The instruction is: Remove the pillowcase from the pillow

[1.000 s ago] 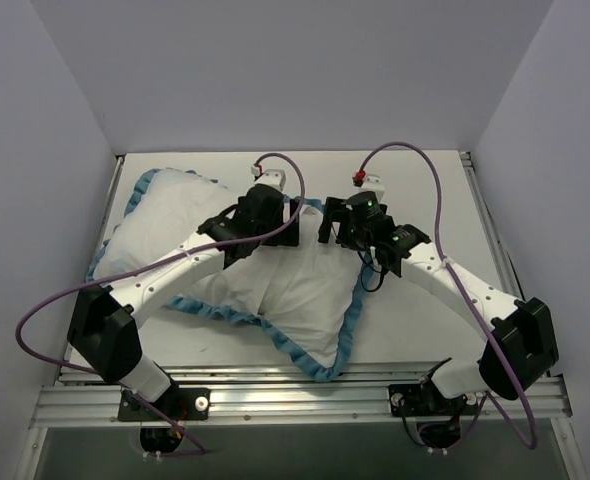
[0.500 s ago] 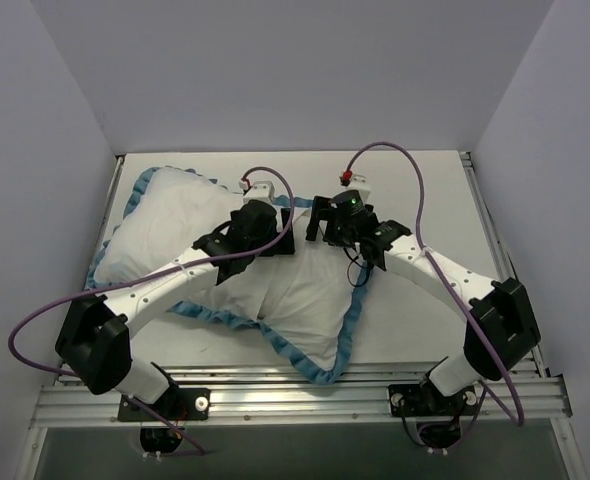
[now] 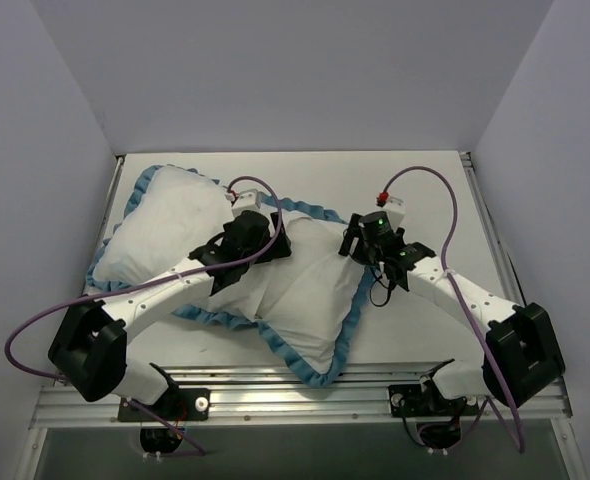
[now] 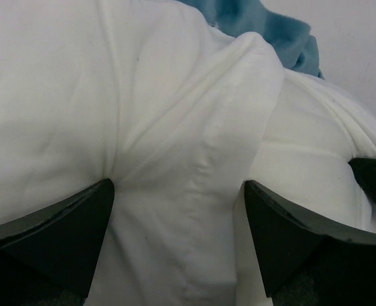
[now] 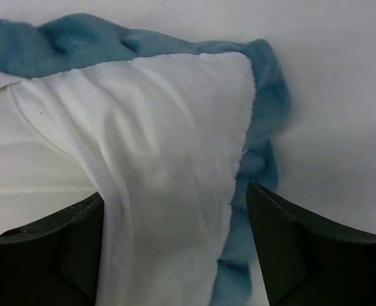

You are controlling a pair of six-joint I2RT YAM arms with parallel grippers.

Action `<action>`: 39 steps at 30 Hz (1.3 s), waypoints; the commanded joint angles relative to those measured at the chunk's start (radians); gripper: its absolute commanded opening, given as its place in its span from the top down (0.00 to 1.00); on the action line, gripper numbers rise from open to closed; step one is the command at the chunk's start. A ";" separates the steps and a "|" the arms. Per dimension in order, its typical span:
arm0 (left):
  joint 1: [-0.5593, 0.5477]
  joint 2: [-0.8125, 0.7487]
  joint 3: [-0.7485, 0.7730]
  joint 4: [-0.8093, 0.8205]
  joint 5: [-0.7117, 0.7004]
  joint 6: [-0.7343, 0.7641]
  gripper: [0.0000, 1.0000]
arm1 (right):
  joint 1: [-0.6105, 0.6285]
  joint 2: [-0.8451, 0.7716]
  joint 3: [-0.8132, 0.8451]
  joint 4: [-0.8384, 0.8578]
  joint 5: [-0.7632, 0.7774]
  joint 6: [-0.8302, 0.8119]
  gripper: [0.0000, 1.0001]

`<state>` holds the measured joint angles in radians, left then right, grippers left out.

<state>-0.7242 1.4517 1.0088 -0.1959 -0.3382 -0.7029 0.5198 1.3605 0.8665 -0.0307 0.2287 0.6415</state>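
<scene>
The pillowcase (image 3: 315, 290) lies white side out across the table, its blue ruffled edge (image 3: 310, 372) running round it. The pillow (image 3: 165, 225) is the plump white bulk at the far left; I cannot tell where it ends and the white cover begins. My left gripper (image 3: 267, 242) is open, pressed down on the white cloth with a raised fold (image 4: 194, 146) between its fingers (image 4: 67, 223). My right gripper (image 3: 355, 244) is closing over the cover's far right corner (image 5: 169, 127), the ruffle (image 5: 264, 115) by its right finger (image 5: 303, 248).
The white table (image 3: 425, 190) shows at the far right and near left. Grey walls close in on three sides. A metal rail (image 3: 295, 400) runs along the near edge by the arm bases. Purple cables loop above both arms.
My left gripper has slid left and nearer over the cloth. My right gripper has moved right and nearer, to the cover's right corner. The ruffled far edge between them now shows.
</scene>
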 commanded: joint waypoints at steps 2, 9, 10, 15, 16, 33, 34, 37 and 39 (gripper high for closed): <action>0.032 0.022 -0.084 -0.209 -0.042 -0.059 0.06 | -0.073 -0.083 -0.081 -0.140 0.072 0.007 0.32; 0.043 -0.027 -0.087 -0.186 -0.012 -0.040 0.06 | -0.136 -0.074 -0.205 0.029 -0.155 -0.008 0.73; 0.043 -0.034 -0.085 -0.180 0.010 -0.030 0.06 | -0.136 -0.072 -0.230 0.113 -0.196 -0.012 0.80; 0.031 -0.115 -0.087 -0.076 0.134 0.072 0.06 | -0.135 -0.058 -0.258 0.313 -0.445 -0.042 0.98; 0.026 -0.128 -0.084 -0.062 0.146 0.088 0.06 | -0.136 -0.055 -0.259 0.377 -0.519 -0.046 1.00; -0.173 -0.004 0.353 -0.123 0.054 0.533 0.06 | -0.127 -0.037 -0.235 0.630 -0.813 -0.049 1.00; -0.175 0.018 0.391 -0.152 0.039 0.528 0.06 | -0.124 -0.040 -0.233 0.624 -0.810 -0.054 1.00; -0.178 0.116 0.486 -0.220 0.004 0.497 0.06 | -0.115 -0.049 -0.222 0.588 -0.789 -0.075 1.00; -0.179 0.183 0.525 -0.276 -0.015 0.473 0.06 | -0.104 -0.057 -0.213 0.559 -0.764 -0.103 1.00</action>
<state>-0.8963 1.5726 1.4624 -0.3550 -0.2970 -0.2218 0.3832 1.3392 0.6151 0.5186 -0.5022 0.5804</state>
